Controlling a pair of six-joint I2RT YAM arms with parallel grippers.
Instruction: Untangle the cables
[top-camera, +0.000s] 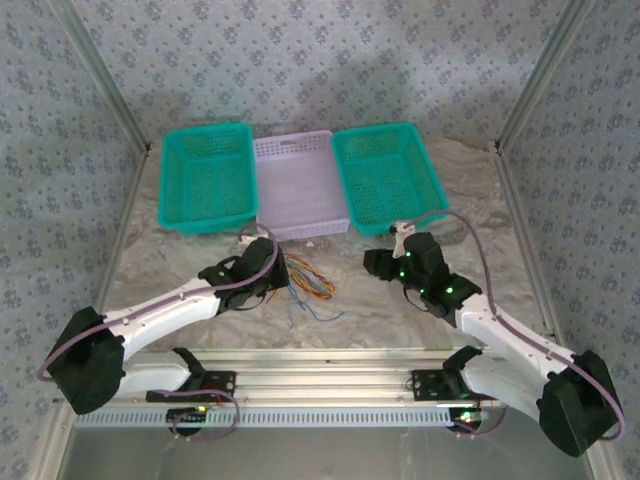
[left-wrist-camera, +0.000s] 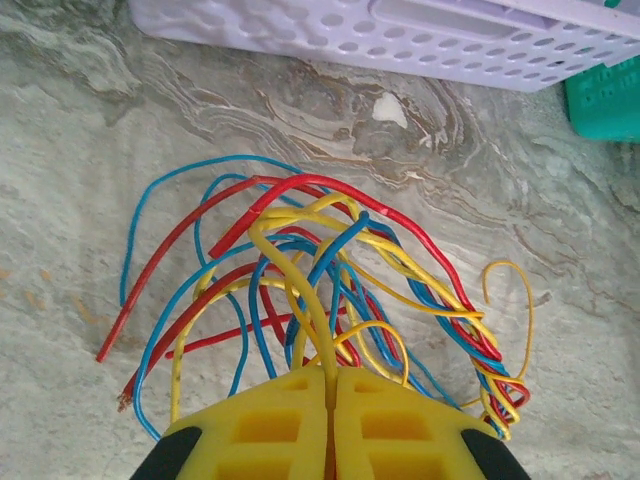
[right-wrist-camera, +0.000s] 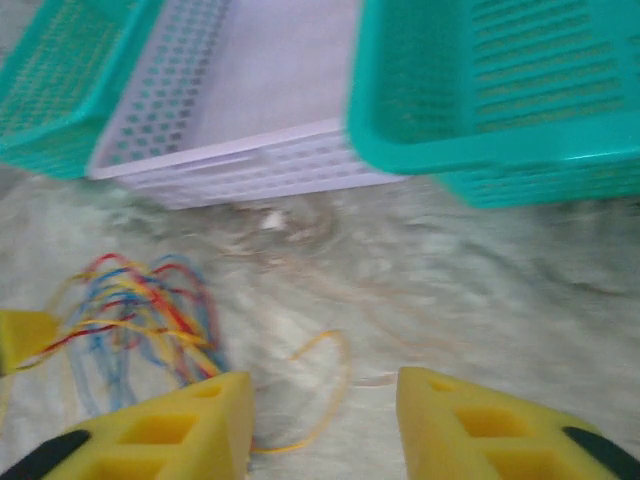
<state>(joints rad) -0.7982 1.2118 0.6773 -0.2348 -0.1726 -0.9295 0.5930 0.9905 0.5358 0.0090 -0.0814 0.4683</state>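
Nearest the camera, an aluminium rail (top-camera: 320, 365) ran across the table's front edge, with both arm bases bolted to it. From there the two arms reached inward over the marbled tabletop (top-camera: 400, 325).

The left gripper (left-wrist-camera: 330, 372) had its yellow fingers pressed flat together. A yellow strand (left-wrist-camera: 300, 290) ran straight down into the seam between them and was pinched there. The right gripper (right-wrist-camera: 325, 395) stood partly spread, with bare tabletop showing in the gap and nothing between its fingers. It hung well to the right of the bunch.

The cables (top-camera: 305, 283) lay on the tabletop between the two grippers, close against the left one. They were red, blue and yellow wires looped over one another in a loose fan and crossing many times, with two cut red ends at the left. One thin yellow loop (left-wrist-camera: 512, 300) curled out from the right side of the bunch onto the bare stone, on the side facing the right gripper. A small white fleck (left-wrist-camera: 390, 108) sat on the table just beyond the wires.

Farther back, three perforated baskets stood side by side. There was a teal basket (top-camera: 207, 178) on the left, a lilac basket (top-camera: 296, 185) in the middle and a second teal basket (top-camera: 385, 175) on the right. The lilac one's near wall rose just behind the cables and close to the left gripper, closing off that side. Behind everything hung a patterned backdrop (top-camera: 320, 60) framed by slanting metal posts.
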